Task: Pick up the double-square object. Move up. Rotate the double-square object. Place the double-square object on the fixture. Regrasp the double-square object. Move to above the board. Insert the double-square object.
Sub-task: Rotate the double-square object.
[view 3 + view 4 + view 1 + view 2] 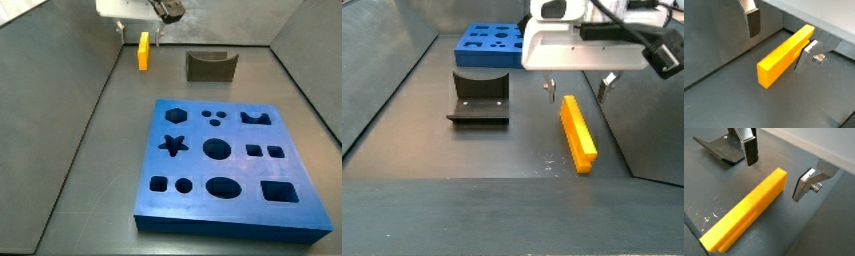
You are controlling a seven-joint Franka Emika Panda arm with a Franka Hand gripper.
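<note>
The double-square object [577,131] is seen standing on its long narrow edge on the dark floor, beside the fixture [478,103] and apart from it. The pincer [777,165] is held spread above the block's far end, one finger [753,22] on each side, nothing pinched. The board [227,165] lies beyond the fixture.

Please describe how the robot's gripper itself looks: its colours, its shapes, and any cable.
The gripper, above the yellow block, has two flat silver metal fingers with dark pads. One finger carries a small round screw. In a side view the gripper body is a white boxy housing with a black part and dark cables on top.
</note>
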